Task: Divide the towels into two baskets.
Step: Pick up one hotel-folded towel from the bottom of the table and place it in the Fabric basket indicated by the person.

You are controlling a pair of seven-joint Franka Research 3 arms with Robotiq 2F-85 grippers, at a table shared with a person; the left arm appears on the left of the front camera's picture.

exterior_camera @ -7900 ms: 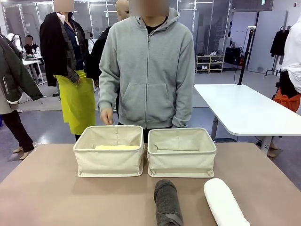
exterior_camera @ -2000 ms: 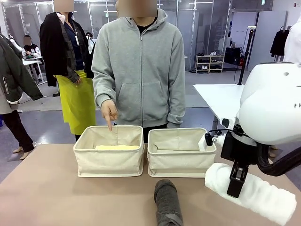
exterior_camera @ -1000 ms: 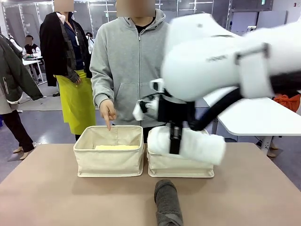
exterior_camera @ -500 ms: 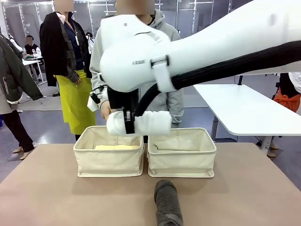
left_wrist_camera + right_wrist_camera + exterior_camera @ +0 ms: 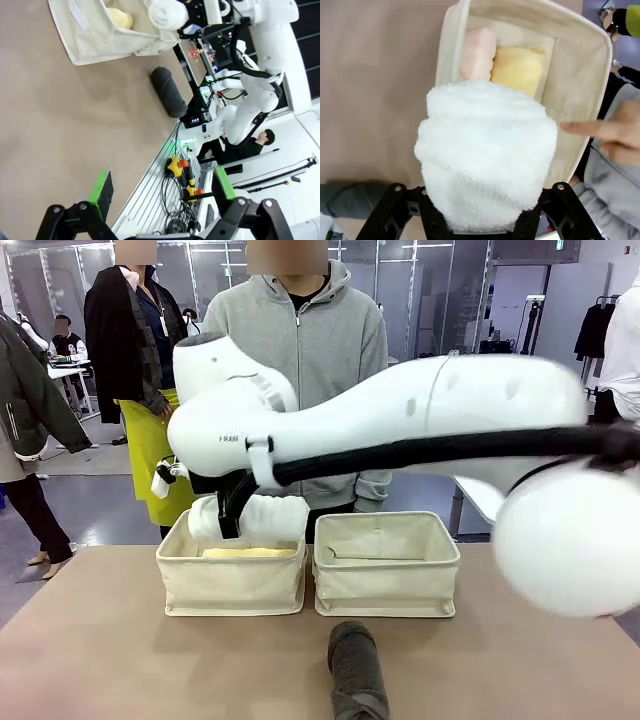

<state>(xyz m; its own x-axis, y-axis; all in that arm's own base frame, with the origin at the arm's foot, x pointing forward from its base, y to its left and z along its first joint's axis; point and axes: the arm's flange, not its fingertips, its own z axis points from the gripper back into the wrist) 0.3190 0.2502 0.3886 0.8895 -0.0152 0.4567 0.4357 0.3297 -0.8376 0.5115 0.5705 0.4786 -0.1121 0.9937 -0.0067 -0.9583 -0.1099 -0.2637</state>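
The white towel (image 5: 485,155) is clamped in the right gripper (image 5: 235,512), directly above one basket (image 5: 580,75) where the pale yellow towel (image 5: 517,70) and the pale pink towel (image 5: 479,52) lie side by side; a person's finger (image 5: 590,129) points toward it. The other basket (image 5: 385,585) stands just beside, and the dark grey towel (image 5: 357,675) lies on the table (image 5: 100,640), well apart from this gripper. The left gripper (image 5: 162,185) has its green pads wide apart, holding nothing; the small print on the right arm (image 5: 420,420) is too blurred to read.
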